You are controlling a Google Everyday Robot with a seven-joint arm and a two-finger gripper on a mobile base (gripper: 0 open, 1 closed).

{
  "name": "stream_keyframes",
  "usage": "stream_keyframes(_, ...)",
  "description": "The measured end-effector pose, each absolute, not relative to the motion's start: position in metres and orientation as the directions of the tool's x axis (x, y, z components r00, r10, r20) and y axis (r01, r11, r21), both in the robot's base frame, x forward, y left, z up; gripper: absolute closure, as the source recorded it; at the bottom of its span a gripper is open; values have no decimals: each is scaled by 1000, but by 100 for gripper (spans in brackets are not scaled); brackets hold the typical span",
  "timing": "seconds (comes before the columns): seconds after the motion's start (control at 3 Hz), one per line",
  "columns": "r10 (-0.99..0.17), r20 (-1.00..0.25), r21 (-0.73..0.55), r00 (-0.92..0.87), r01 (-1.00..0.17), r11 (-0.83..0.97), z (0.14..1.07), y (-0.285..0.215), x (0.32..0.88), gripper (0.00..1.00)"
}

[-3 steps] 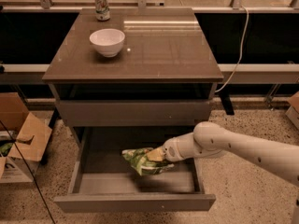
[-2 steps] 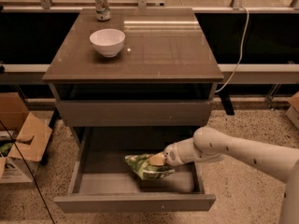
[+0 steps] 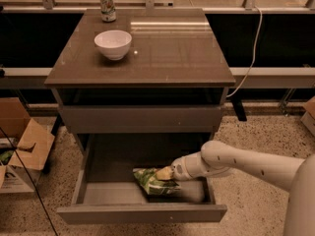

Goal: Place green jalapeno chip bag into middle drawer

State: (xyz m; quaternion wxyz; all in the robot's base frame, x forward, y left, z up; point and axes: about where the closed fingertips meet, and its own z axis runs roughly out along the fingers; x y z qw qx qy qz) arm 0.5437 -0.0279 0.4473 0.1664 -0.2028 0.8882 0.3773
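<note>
A cardboard box (image 3: 27,144) sits open on the floor at the far left. On the table (image 3: 177,58), a drink can (image 3: 107,5) stands at the back edge, with a white bowl (image 3: 113,44) just in front of it. Below the top, the upper drawer (image 3: 140,119) is closed. The middle drawer (image 3: 142,213) is pulled out, with nothing between its low walls and the arm. The green chip bag (image 3: 150,182) lies inside it, right of centre. The gripper (image 3: 166,173) is opening its jaws at the bag's upper right edge, and the white arm (image 3: 246,162) reaches in from the right. A cable (image 3: 253,43) hangs behind. Since a second ago, bag and gripper have sunk lower into the drawer.
</note>
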Motion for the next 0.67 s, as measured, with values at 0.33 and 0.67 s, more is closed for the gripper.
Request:
stream_keyframes(0.33, -237, -447, 604, -863, -486, 631, 446, -26, 543, 15)
stream_keyframes(0.67, -238, -446, 606, -863, -487, 629, 446, -24, 542, 0)
